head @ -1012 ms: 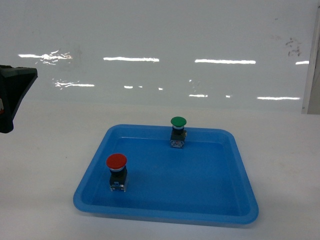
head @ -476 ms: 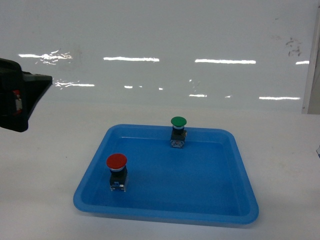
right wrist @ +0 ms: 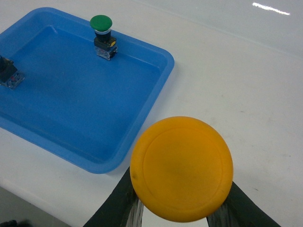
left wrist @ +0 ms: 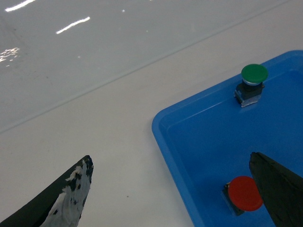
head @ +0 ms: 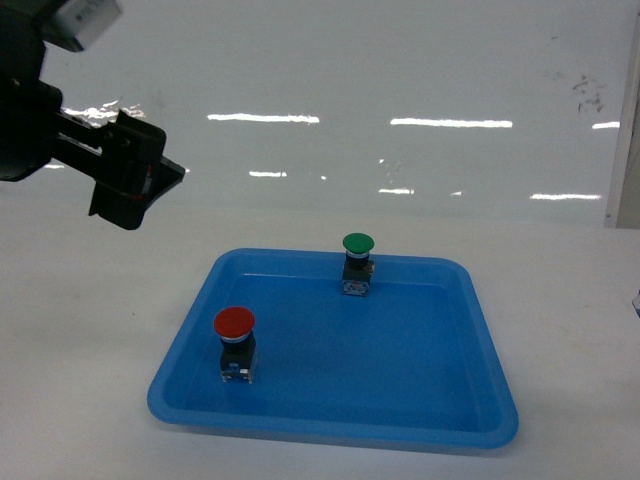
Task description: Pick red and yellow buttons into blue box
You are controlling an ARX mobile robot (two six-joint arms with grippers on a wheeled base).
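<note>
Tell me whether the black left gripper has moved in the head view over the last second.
Yes. The black left gripper has swung rightward from the view's left edge toward the blue plastic tray, which has stayed put; the gripper is above and left of the tray's far-left corner.

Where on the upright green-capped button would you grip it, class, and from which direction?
Grip the green-capped button from above, jaws closing under its wide cap on the narrower black body. It stands upright near the blue tray's far wall, so approach from its open sides.

Lab/test bench, bare white tabletop (head: 90, 330), glossy white wall panel (head: 400, 70)
</note>
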